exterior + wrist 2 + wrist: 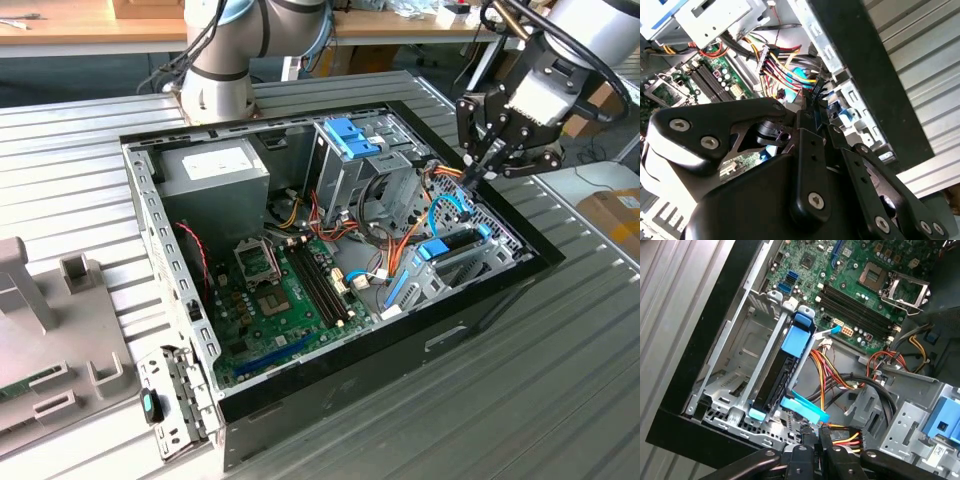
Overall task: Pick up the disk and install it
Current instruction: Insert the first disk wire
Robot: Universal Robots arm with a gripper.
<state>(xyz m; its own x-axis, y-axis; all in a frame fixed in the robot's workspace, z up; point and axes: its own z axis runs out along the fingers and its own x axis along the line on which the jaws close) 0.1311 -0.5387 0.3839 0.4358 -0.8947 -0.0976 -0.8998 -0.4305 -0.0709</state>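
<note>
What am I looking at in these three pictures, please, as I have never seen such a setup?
This is a robot arm working over an open computer case lying on a ribbed metal table. The exterior view comes from a camera standing apart; both wrist views come from cameras on the arm, looking past its pincer into the case. Inside are a green circuit board, coloured wires and the disk, dark with blue rails, sitting in a bay at the case's edge. The pincer hangs over that corner, near the disk's end; whether it grips anything, I cannot tell.
</note>
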